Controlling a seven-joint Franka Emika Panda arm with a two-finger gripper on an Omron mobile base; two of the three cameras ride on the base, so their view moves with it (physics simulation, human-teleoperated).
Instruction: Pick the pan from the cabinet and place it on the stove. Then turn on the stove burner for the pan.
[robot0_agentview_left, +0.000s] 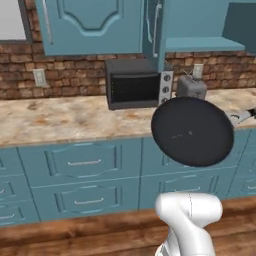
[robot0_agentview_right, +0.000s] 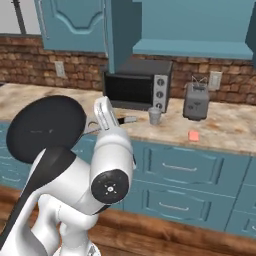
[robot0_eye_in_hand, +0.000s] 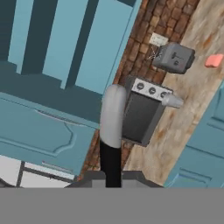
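The black pan hangs in the air in front of the counter, tipped so that its round face is turned toward the base cameras; it also shows at the left. Its grey handle runs straight up from my gripper, which is shut on the handle's dark end. In the right base view the gripper sits just right of the pan, level with the counter edge. The teal upper cabinet stands open above, its door swung outward. The stove is out of view.
On the speckled counter stand a black toaster oven, a silver toaster, a small grey cup and a pink sponge. Teal drawers run below. A brick wall backs the counter.
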